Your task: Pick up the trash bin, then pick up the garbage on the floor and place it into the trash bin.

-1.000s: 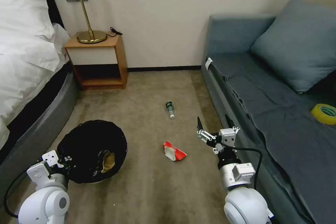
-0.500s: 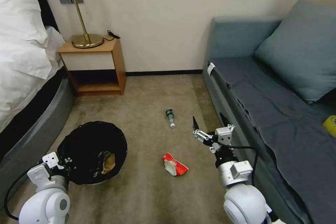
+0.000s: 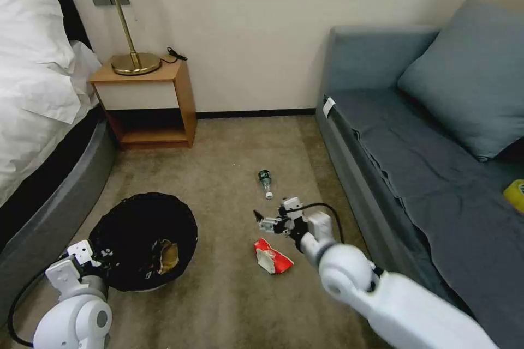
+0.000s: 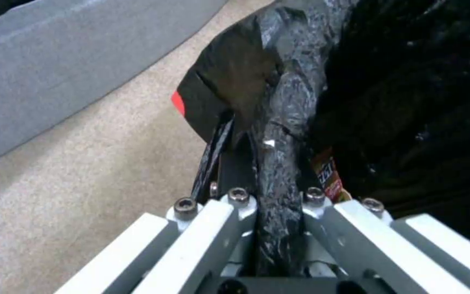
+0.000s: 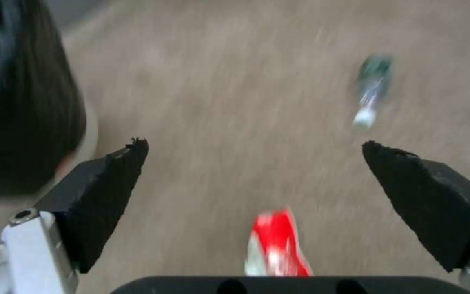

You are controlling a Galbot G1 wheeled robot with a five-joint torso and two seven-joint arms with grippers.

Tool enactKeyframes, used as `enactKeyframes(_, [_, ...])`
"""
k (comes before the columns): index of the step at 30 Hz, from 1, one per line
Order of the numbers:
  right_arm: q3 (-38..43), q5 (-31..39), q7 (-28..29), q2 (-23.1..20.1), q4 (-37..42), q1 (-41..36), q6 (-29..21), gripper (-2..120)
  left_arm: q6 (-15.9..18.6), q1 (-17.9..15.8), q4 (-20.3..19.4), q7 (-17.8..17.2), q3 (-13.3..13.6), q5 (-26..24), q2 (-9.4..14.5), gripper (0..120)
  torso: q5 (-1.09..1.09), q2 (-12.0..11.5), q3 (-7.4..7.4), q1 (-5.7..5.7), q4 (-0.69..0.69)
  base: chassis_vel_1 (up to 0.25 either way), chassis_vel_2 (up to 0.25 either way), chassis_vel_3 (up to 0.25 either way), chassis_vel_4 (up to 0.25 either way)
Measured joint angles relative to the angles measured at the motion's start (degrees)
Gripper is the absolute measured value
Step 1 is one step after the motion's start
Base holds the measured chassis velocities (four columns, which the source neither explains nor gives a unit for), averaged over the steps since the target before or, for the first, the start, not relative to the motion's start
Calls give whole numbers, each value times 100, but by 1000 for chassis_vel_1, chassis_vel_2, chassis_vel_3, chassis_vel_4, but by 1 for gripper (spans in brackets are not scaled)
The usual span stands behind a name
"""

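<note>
Black crinkly plastic lines the small round white trash bin [image 3: 143, 240] at near left, and the left gripper [image 4: 262, 171] is clamped tight on a fold of that liner at the rim, which looks like the way to keep the bin's mouth up and within reach for drops. A gold-brown snack wrapper [image 3: 168, 253] lies inside it. To the right, on the tan carpet [image 3: 229, 174], a red-and-white crumpled wrapper [image 3: 271, 256] sits near the middle of the floor. Just beyond and above it hangs the right gripper [image 3: 261, 222], its two black-padded fingers [image 5: 107, 192] spread wide apart with nothing between them; in the right wrist view the wrapper lies low between the pads, so I judge the arm is lining up to take this piece. Farther off lies a small clear bottle with a green label [image 3: 265, 182], on its side, well apart from the bin. A blue-grey sofa [image 3: 426, 174] runs along the right.
</note>
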Motion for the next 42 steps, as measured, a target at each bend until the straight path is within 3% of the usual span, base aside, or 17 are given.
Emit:
enactKeyframes(5, [-867,251,-561,34,-699,791,-696,100,-23,13,38,8,-27,66,-22,2,0,0,0,0,-1,0,0,0,0])
enactKeyframes(10, [-1542,6,-1134,151,-1517,1174,-918,100,-28,20,43,16,-36,121,-39,2,1,0,0,0,-1,0,0,0,0])
enactKeyframes(16, [-2148,-456,-1572,500,-2583,1410,-581,100,-29,62,33,21,-41,168,-57,2,1,0,0,0,-2,0,0,0,0])
enactKeyframes(30, [-2284,-1295,-1754,1364,-4000,1229,225,94,-73,182,-43,32,-117,197,-64,2,0,0,0,0,-1,0,0,0,0])
enactKeyframes(42, [-2154,-1701,-1803,1555,-4498,1029,636,48,-128,174,35,64,-110,256,-58,2,1,0,0,0,-1,0,0,0,0])
